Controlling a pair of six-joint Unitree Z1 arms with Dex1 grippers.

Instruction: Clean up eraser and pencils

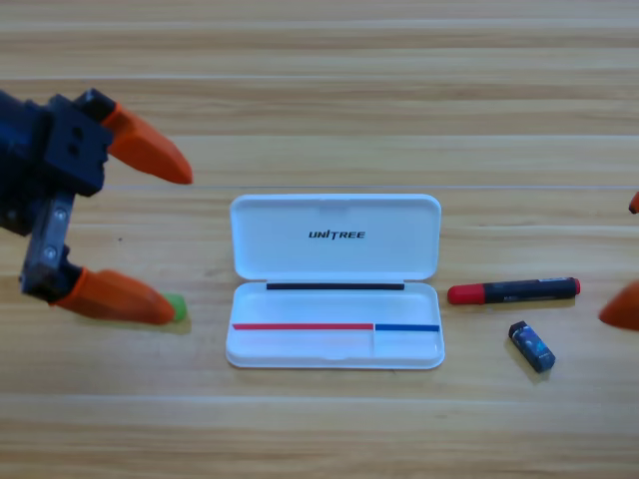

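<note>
My left gripper (pixel 182 247) hangs open at the left of the table, its two orange jaws spread wide. Its lower jaw covers most of the light green pencil (pixel 178 306), of which only the right end shows. The longer pencil (pixel 514 290), red-capped with a black barrel, lies flat just right of the case. Below its right end lies the small dark eraser (pixel 531 345) with a light blue mark. My right gripper (pixel 619 259) shows at the right edge only as two orange jaw tips held well apart, open, to the right of that pencil and the eraser.
An open white case (pixel 334 215) marked UNITREE lies in the middle of the wooden table, lid folded back, with nothing in its tray.
</note>
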